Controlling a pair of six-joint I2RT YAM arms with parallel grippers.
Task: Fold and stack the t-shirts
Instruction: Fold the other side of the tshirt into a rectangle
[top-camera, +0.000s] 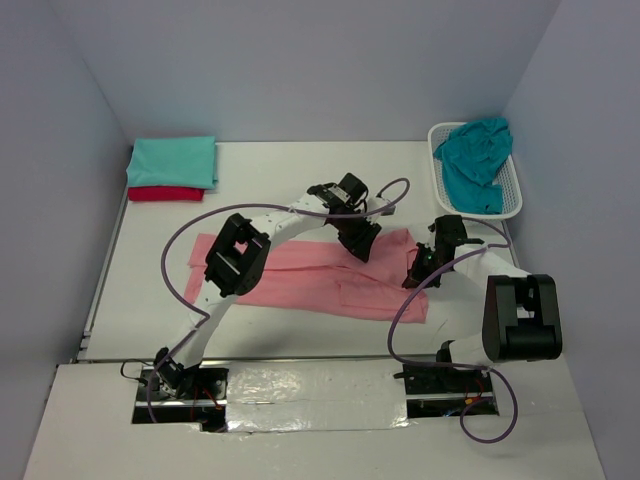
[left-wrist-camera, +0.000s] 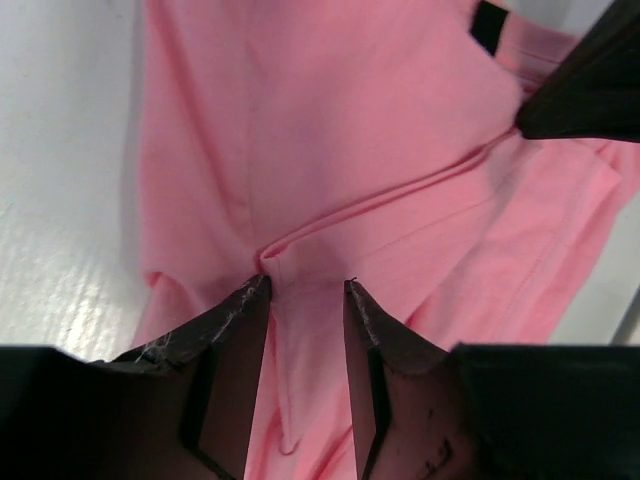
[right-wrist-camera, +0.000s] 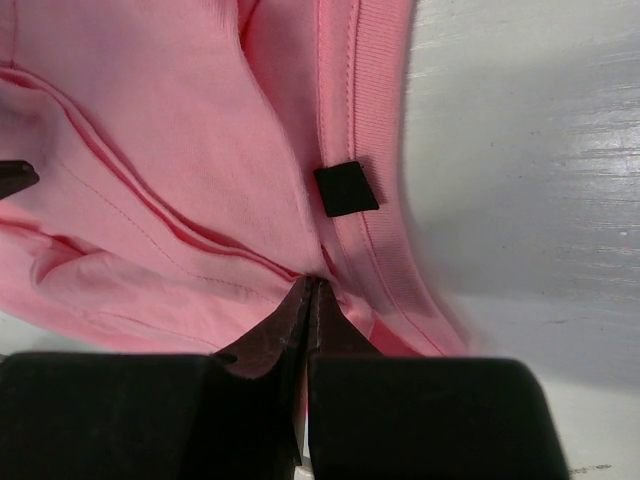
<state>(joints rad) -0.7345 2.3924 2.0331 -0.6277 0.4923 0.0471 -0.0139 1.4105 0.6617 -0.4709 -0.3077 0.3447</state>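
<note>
The salmon pink t-shirt (top-camera: 300, 275) lies spread across the middle of the table. My left gripper (top-camera: 360, 245) is down over its middle, open, with a raised ridge of pink cloth (left-wrist-camera: 330, 130) between the jaws (left-wrist-camera: 307, 285). My right gripper (top-camera: 415, 275) is at the shirt's right end, shut on the cloth (right-wrist-camera: 150, 150) beside the ribbed collar and its black tag (right-wrist-camera: 346, 188); its tips (right-wrist-camera: 312, 282) meet in the fabric. A folded mint-teal t-shirt (top-camera: 172, 160) rests on a folded crimson red one (top-camera: 165, 194) at the back left. A darker teal-blue t-shirt (top-camera: 475, 160) is bunched in the basket.
The white lattice basket (top-camera: 513, 190) stands at the back right corner. The right gripper's dark finger (left-wrist-camera: 590, 90) shows at the upper right of the left wrist view. Purple cables loop over the table beside both arms.
</note>
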